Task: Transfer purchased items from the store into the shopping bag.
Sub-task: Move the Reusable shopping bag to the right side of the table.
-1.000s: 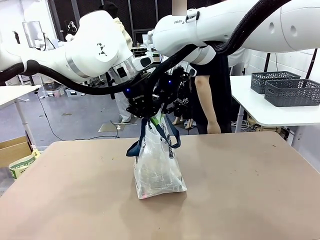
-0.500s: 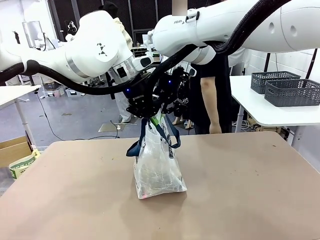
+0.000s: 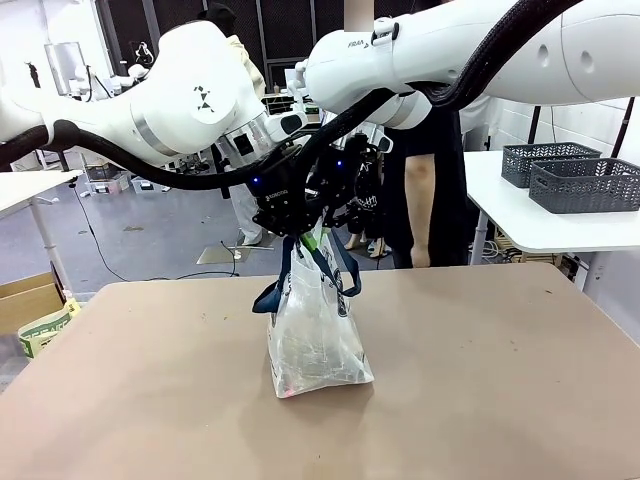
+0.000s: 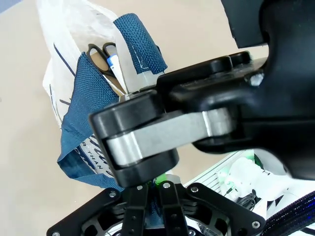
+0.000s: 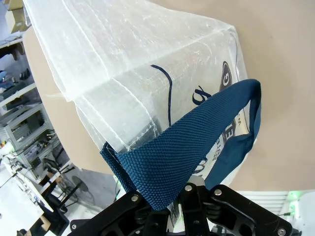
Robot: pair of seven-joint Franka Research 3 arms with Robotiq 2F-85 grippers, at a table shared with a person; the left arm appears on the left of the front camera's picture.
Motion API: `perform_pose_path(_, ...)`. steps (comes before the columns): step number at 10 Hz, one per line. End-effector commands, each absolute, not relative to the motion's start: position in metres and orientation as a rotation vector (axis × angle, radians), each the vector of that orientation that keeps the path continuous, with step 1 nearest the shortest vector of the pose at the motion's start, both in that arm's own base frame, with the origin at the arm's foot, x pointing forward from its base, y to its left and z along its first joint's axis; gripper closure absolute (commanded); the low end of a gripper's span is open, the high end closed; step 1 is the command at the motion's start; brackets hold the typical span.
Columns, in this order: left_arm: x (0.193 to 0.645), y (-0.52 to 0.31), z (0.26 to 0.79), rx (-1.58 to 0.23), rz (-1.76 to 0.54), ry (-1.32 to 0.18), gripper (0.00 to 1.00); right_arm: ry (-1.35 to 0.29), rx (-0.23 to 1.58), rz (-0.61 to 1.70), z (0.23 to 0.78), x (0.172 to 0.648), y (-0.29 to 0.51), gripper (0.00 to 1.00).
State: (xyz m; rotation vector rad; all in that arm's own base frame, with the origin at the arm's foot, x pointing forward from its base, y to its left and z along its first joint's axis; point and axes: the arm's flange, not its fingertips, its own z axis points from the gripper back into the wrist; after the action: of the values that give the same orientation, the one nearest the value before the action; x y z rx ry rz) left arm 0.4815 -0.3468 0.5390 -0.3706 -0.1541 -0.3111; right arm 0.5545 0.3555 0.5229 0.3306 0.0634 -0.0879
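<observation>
Front view, ctr frame: shopping bag (image 3: 315,345), translucent white w/ navy handles, stands upright mid-table on tan table (image 3: 500,390); left gripper (image 3: 293,238) & right gripper (image 3: 325,240) meet just above its mouth, person (image 3: 425,190) at upper ctr behind far edge. Left wrist view: left gripper fingers together, clamped on navy strap (image 4: 86,98) at bottom ctr; scissors (image 4: 101,51) inside bag mouth, upper left. Right wrist view: right gripper fingers pinched tight on other strap (image 5: 197,147) at bottom ctr, bag logo at right.

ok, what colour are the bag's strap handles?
Navy blue, woven webbing; the strap handles show best in the right wrist view.
</observation>
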Motion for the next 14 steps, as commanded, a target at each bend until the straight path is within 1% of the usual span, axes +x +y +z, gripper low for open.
perform_pose_path(1, 0.481, -0.345, 0.539, -0.377, -0.305, -0.148, 1.00, 0.043, 0.374, -0.070, 0.522, 0.548, 0.351, 0.91)
perform_pose_path(2, 0.481, -0.345, 0.539, -0.377, -0.305, -0.148, 1.00, 0.027, 0.393, -0.077, 0.521, 0.545, 0.347, 0.80)
perform_pose_path(5, 0.481, -0.345, 0.539, -0.377, -0.305, -0.148, 1.00, 0.086, 0.512, -0.100, 0.507, 0.540, 0.323, 0.80)
perform_pose_path(7, 0.481, -0.345, 0.539, -0.377, -0.305, -0.148, 1.00, 0.090, 0.582, -0.118, 0.496, 0.536, 0.307, 0.80)
perform_pose_path(9, 0.481, -0.345, 0.539, -0.377, -0.305, -0.148, 1.00, 0.075, 0.662, -0.096, 0.491, 0.536, 0.294, 0.80)
perform_pose_path(14, 0.481, -0.345, 0.539, -0.377, -0.305, -0.148, 1.00, 0.003, 0.724, -0.075, 0.500, 0.526, 0.268, 0.80)
